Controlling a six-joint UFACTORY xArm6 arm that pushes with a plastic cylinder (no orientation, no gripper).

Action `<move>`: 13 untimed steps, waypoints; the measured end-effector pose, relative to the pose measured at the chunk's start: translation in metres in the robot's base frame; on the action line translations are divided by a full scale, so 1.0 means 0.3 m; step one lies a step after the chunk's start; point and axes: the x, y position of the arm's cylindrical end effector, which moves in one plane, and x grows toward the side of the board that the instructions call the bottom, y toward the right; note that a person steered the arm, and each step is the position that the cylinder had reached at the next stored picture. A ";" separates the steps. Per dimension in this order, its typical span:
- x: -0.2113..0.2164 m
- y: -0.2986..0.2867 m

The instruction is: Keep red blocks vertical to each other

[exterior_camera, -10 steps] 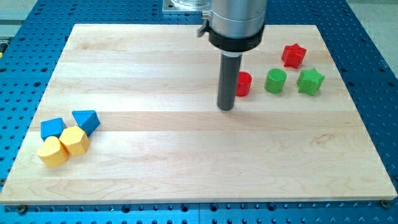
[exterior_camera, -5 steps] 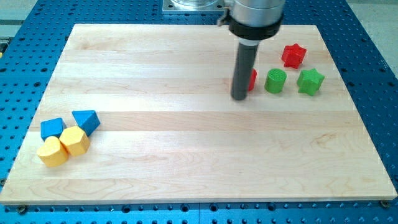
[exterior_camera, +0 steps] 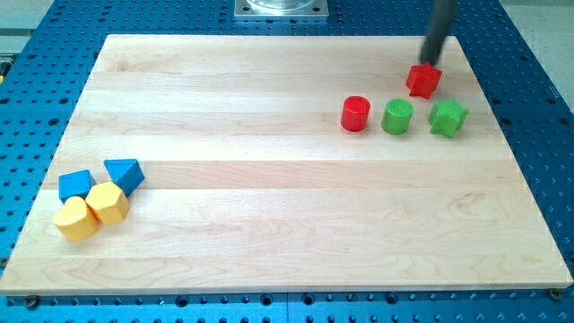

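Observation:
A red cylinder stands on the wooden board right of centre, near the view's top. A red star block lies up and to the right of it. My tip is just above the red star in the view, at or very near its top edge. A green cylinder and a green star block stand in a row to the right of the red cylinder, below the red star.
At the view's lower left lies a tight cluster: a blue cube-like block, a blue triangular block and two yellow blocks. A metal mount sits at the board's top edge.
My tip has moved from left of the red cylinder up and to the right, to the top edge of the red star. The arm body has left the view. The red cylinder has moved slightly up and to the right; the other blocks have not visibly moved.

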 end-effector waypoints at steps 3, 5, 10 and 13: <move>0.109 0.025; 0.200 -0.045; 0.184 -0.138; 0.184 -0.282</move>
